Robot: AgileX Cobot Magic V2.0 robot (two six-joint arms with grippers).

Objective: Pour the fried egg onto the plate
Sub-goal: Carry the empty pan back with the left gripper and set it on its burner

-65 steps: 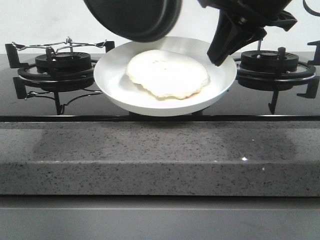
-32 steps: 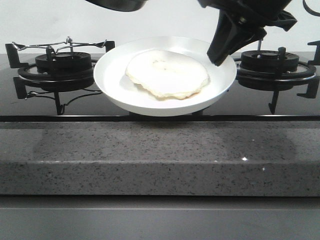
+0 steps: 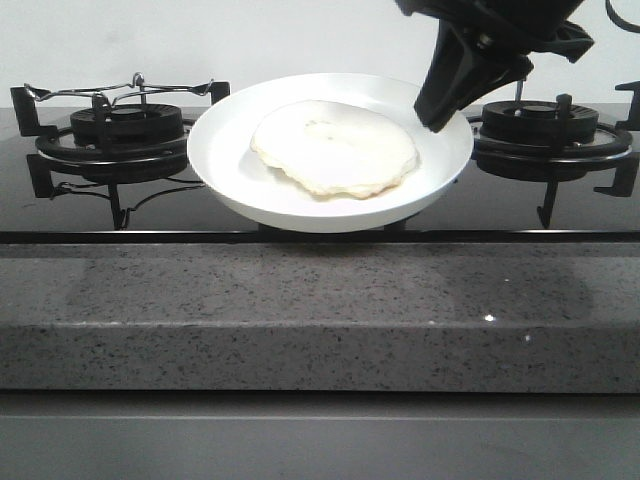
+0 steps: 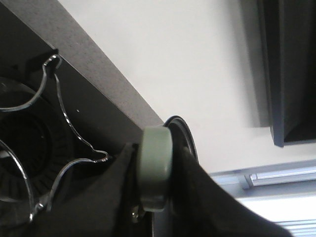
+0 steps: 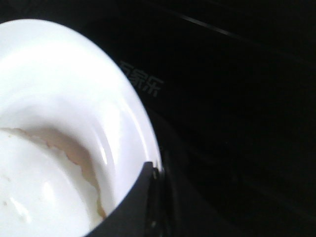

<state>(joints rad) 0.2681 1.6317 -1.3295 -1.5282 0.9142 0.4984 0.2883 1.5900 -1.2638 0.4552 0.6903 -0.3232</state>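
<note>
Now we see the fried egg (image 3: pixel 335 147) lying flat in the middle of the plate (image 3: pixel 240 190), which is held up between the two burners of the stove (image 3: pixel 300 215), above its dark glass. Our right gripper (image 3: pixel 432 118) comes down from above at the plate's far right rim; in the right wrist view its black fingers (image 5: pixel 136 205) are closed on the white rim (image 5: pixel 143 133), one on each side, with the egg's browned wavy edge (image 5: pixel 86 170) just inside the plate, near the jaws but not touching them. In the left wrist view, our left gripper (image 4: pixel 155 197) is clamped on a grey-green handle (image 4: pixel 156 165), with a dark disc just behind it, beside the left burner (image 4: pixel 29 153).
</note>
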